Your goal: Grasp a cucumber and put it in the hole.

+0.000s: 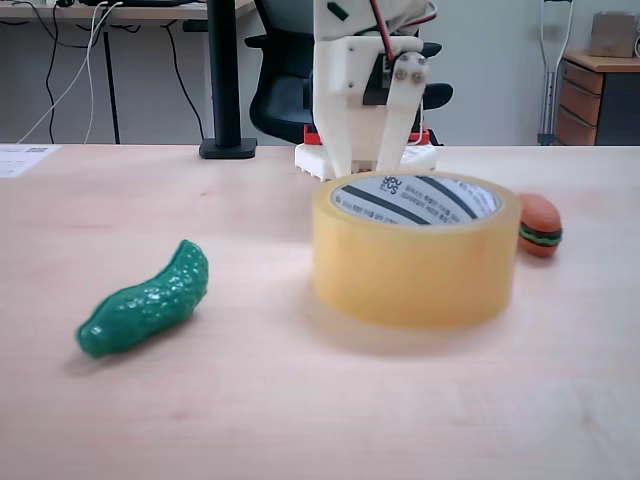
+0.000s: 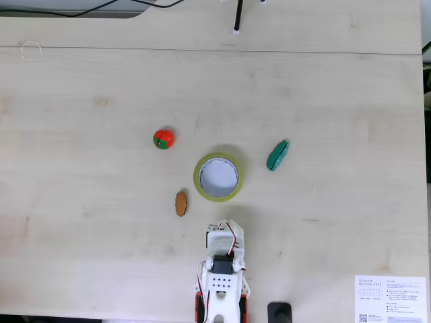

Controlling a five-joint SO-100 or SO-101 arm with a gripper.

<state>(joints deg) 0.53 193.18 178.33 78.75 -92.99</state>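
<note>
**Green cucumber lies off to one side of the claw, beyond the tape roll**

Item: cucumber (image 2: 277,155), dark green, bumpy, slightly curved. In the top-down fixed view it rests on the pale wood worktop (image 2: 101,222) toward the right edge, apart from the tape roll (image 2: 217,176) and on that roll's right. Its long axis runs on a slant, upper end tipped toward the right edge.

Item: hole (image 2: 217,177), the round opening of the roll, facing up, nothing in it. The roll sits between the claw and the far edge of the worktop.

Item: claw (image 2: 225,227), white plastic, at the near edge, just short of the roll and pointing at it. The cucumber lies ahead of it and off to the right in this view, so the coming reach would likely need a swing of the base that way and a wrist turn to cross the slanted axis. Whether the fingers are parted or closed cannot be told; they grip nothing.

Pose: arm folded back low over its base; in the low fixed view the claw (image 1: 366,172) hangs behind the roll.

Other items: orange-brown burger (image 2: 180,203); red-and-green toy (image 2: 163,138).
</note>
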